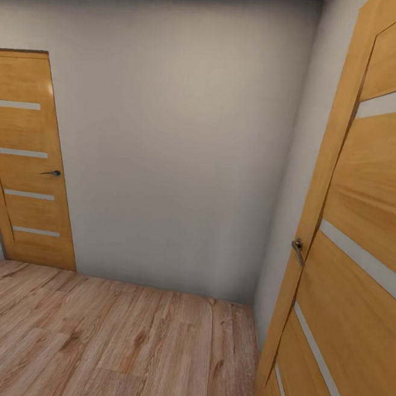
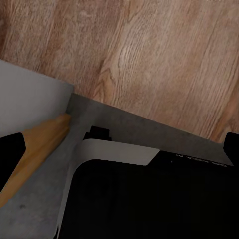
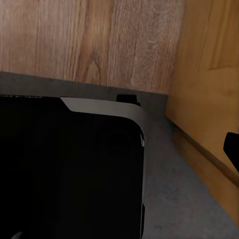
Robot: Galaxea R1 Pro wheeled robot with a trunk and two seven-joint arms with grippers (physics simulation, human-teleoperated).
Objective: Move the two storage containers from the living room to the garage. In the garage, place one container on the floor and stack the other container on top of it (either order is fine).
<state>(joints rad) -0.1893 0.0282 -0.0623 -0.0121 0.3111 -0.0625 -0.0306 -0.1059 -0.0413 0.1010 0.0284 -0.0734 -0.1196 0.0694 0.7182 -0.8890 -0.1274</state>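
The two storage containers are out of view. I am in a hallway with a light wood plank floor (image 1: 105, 346) and orange doors. In the left wrist view my left gripper (image 2: 121, 153) is open, with its dark fingertips (image 2: 10, 159) at opposite edges of the picture and nothing between them. It hangs over my black base (image 2: 149, 199). In the right wrist view one dark fingertip (image 3: 233, 149) of the right gripper stands far out at the edge, with nothing held. Under it is the same black base (image 3: 64, 169).
A plain grey wall (image 1: 178, 148) closes the hallway ahead. An orange door (image 1: 29, 163) stands shut at the left. Another orange door (image 1: 363, 238) with a metal handle (image 1: 298, 247) is very close on my right. My base stands on a dark grey floor strip (image 3: 179, 199) bordering the planks.
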